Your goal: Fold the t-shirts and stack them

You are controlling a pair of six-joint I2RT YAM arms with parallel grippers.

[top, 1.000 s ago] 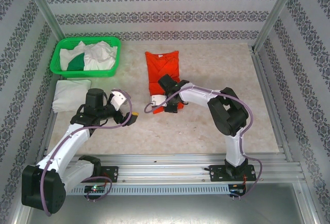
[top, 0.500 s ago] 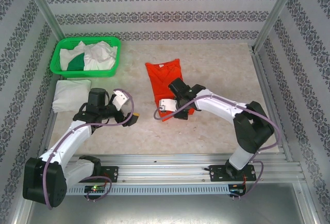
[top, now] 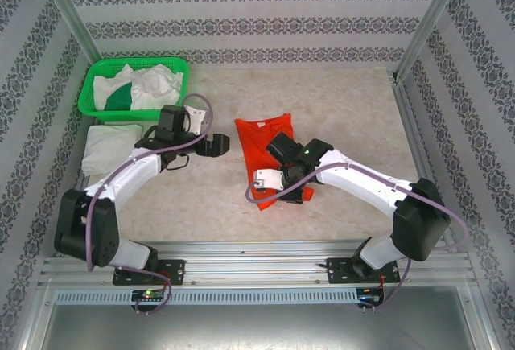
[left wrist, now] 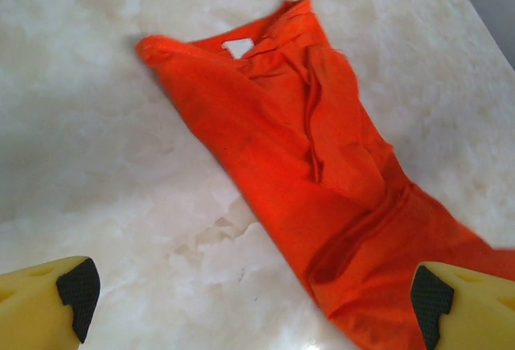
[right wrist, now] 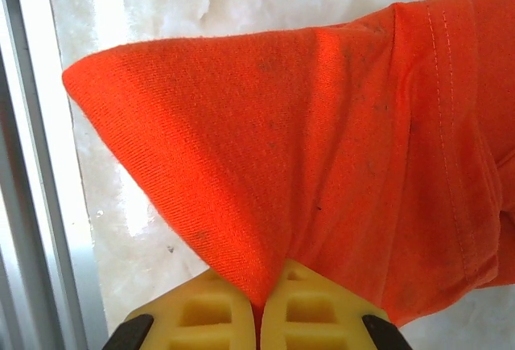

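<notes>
- The pale marbled counter (top: 346, 109) carries everything.
- The orange-red t-shirt (top: 259, 137) lies rumpled and lengthwise near the counter's middle, with its neck end toward the far side.
- The green mesh basket (top: 137, 113) sits at the far left and holds white t-shirts (top: 157, 84) and a dark green t-shirt (top: 121, 98).
- A folded white t-shirt (top: 109, 145) lies just nearer than the basket.
- The right claw (right wrist: 259, 298) is clamped on the orange-red t-shirt's near end, with cloth pinched between its yellow fingers.
- The left claw (top: 219, 146) hangs spread wide beside the shirt's left edge, holding nothing.
- A small white neck label (left wrist: 238, 47) shows at the collar.
</notes>
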